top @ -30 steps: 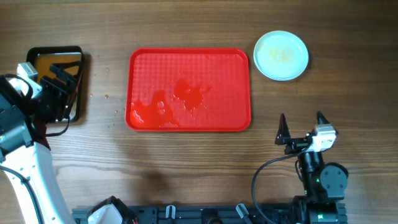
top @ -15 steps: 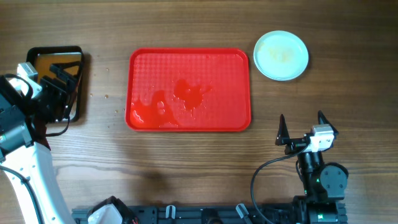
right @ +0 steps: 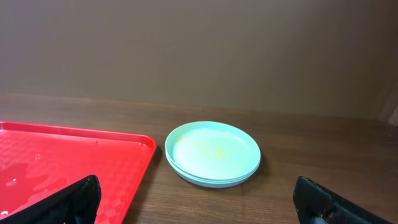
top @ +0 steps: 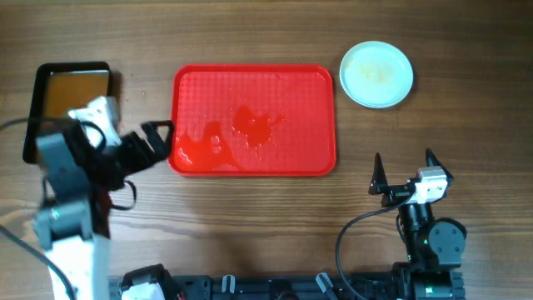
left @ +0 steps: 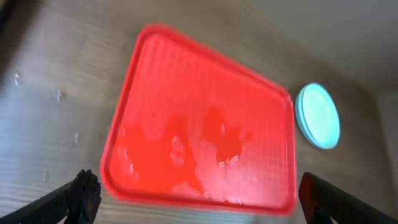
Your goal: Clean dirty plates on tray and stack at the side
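Wet-smeared red tray (top: 254, 121) lies mid-surface. A stack of pale mint plates (top: 376, 74), the top one faintly yellow-smeared, sits on the wooden surface (top: 250, 225) just off the tray's far right corner. At the tray's left edge is the left gripper (top: 165, 140), fingers spread wide, holding nothing. Near-right of the tray is the right gripper (top: 403, 160), fingers wide apart, empty. A black tray (top: 32, 108) of brown liquid lies left of the red tray.

Right gripper (top: 402, 155) black, pointed — white wrist block (top: 434, 178), black cable (top: 353, 230).
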